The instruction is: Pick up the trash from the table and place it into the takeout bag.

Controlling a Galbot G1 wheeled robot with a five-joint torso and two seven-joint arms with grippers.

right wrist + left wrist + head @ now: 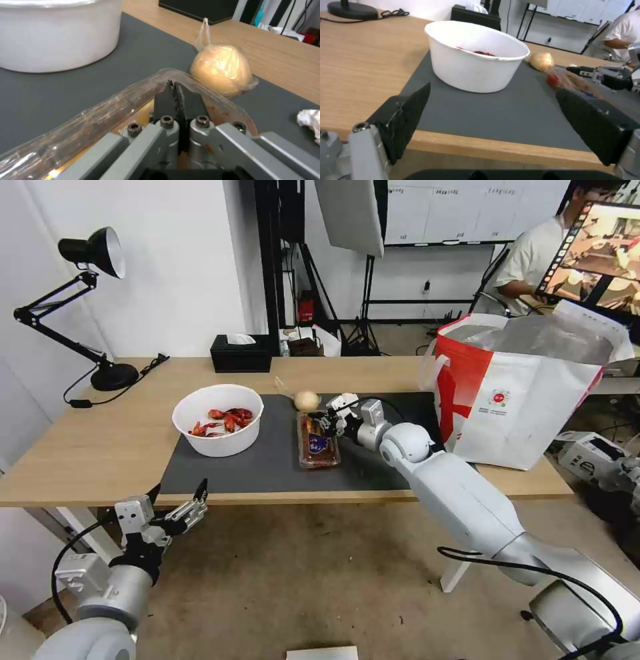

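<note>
Fingers of the right gripper [175,86] are pressed together at the far rim of the clear hinged tray [318,441], pinching its plastic edge, while the left gripper [179,493] is held out in front of the worktop's near edge with its fingers [407,117] spread wide and holding nothing. Largest on the light-wood worktop [100,433] is the takeout bag [527,400], standing open at the right end with its foil lining showing and its red panel facing the mat. On the dark grey mat [267,467], the white bowl of crayfish shells [218,419] sits on the left part, well apart from the bag. The tray lies at the mat's middle, between bowl and bag. Just beyond the tray rests the beige lump [221,68], wrapped in thin clear film, near the mat's far edge. Smallest, a crumpled white tissue [310,120] lies on the mat near the lump.
</note>
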